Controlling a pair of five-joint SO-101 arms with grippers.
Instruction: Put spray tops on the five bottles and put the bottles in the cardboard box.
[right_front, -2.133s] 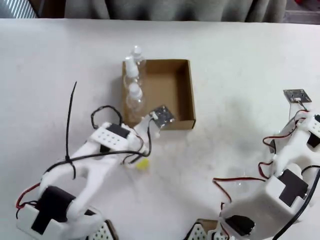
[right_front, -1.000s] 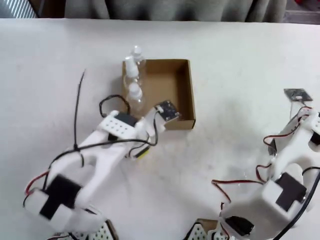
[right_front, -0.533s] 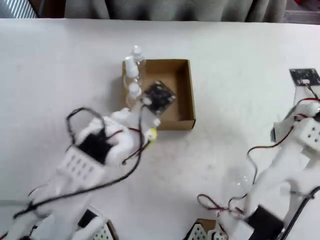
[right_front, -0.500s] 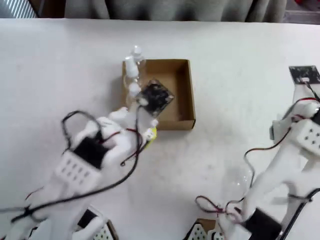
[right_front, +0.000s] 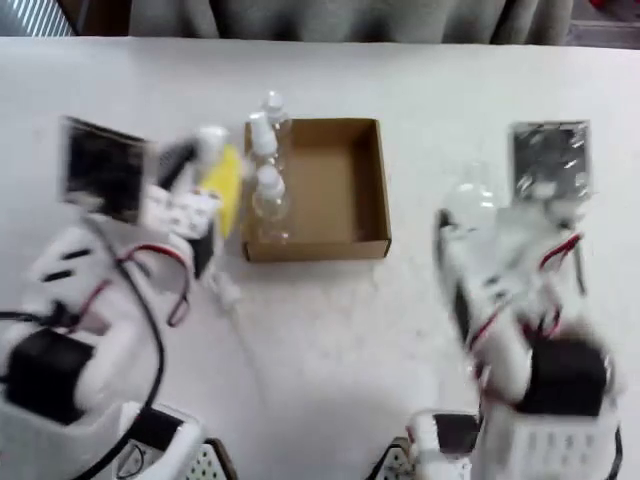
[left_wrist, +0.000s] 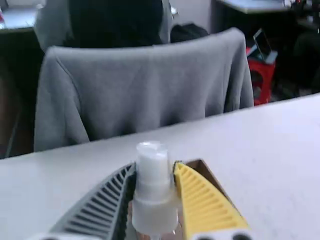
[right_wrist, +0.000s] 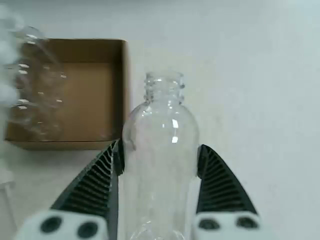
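Left of the cardboard box (right_front: 330, 190), the left gripper (left_wrist: 154, 167) pinches a white spray top (left_wrist: 152, 190) between its grey and yellow jaws; the hold looks to sit low on the collar, so the top may tilt or slip as it nears a neck, and a tilted top would likely jam or skid off. Inside the box, the capped bottles (right_front: 268, 205) crowd its left wall, tops poking past its far left corner; an arm crossing low over the box could knock them. Right of the box, the right gripper (right_wrist: 160, 149) clamps the body of a clear bottle (right_wrist: 160, 120), its threaded neck bare; smooth plastic may spin in the jaws under a twist, or buckle if squeezed hard.

The box lies between the two arms, so their meeting point probably has to be above it or over the bare table (right_front: 330, 330) in front of it; the box floor right of the capped bottles is bare cardboard; beyond the box, past the table's far edge, a grey jacket (left_wrist: 145, 90) hangs over a chair.
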